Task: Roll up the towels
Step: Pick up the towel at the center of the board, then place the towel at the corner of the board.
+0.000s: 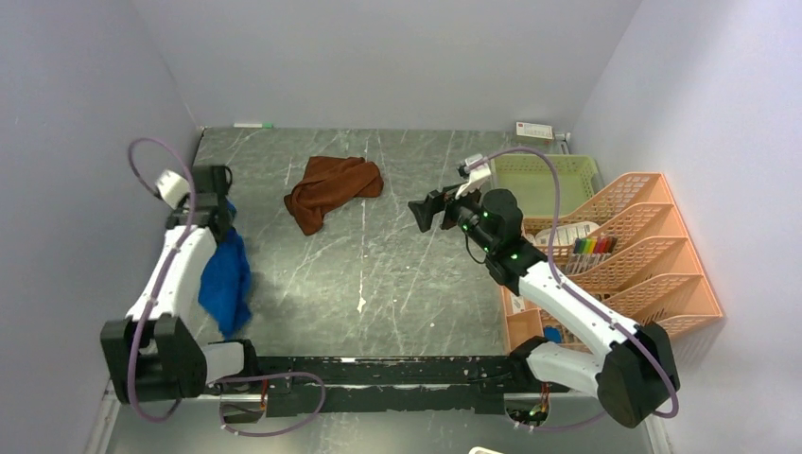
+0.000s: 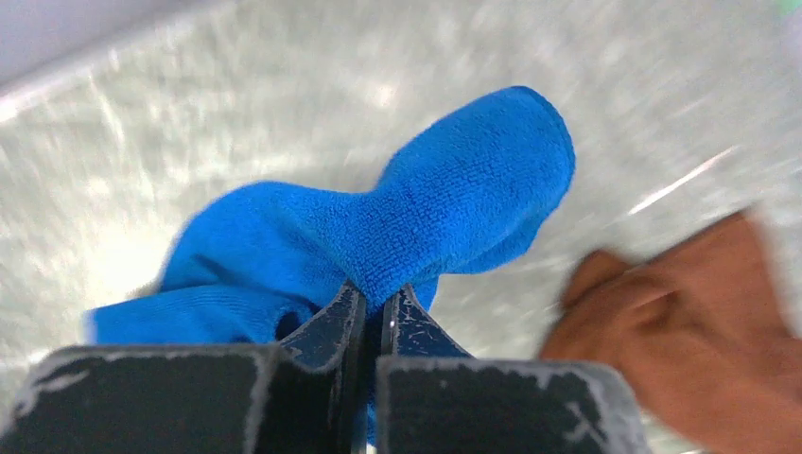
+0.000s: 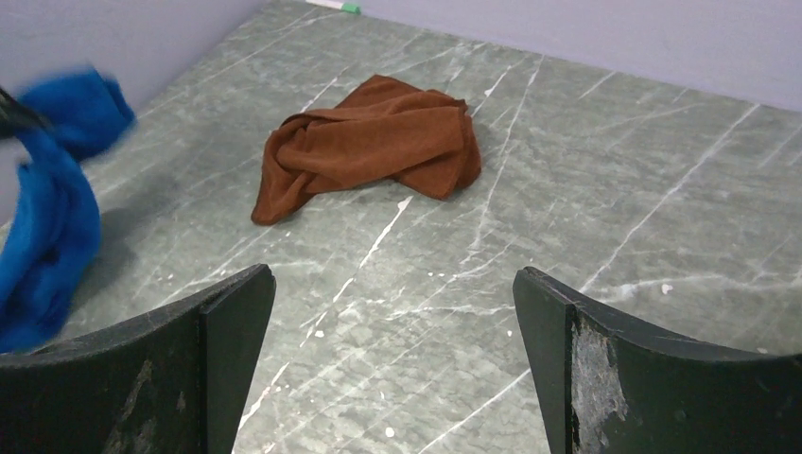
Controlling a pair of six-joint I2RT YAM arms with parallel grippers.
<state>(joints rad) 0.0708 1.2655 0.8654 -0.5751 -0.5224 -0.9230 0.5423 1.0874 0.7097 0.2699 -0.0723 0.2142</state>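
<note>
The blue towel (image 1: 225,279) hangs from my left gripper (image 1: 216,203) near the left wall, above the grey marble table (image 1: 397,284). In the left wrist view the jaws are shut on a fold of the blue towel (image 2: 454,208), gripper (image 2: 376,301). The rust-brown towel (image 1: 331,189) lies crumpled on the table at the back centre; it also shows in the right wrist view (image 3: 374,142) and the left wrist view (image 2: 700,331). My right gripper (image 1: 424,212) is open and empty, held above the table right of the brown towel, gripper (image 3: 392,312). The blue towel shows at the left in that view (image 3: 47,218).
A green basket (image 1: 544,180) stands at the back right. An orange tiered organiser (image 1: 643,246) with small items fills the right side. A white box (image 1: 534,130) lies by the back wall. Walls close in left, back and right.
</note>
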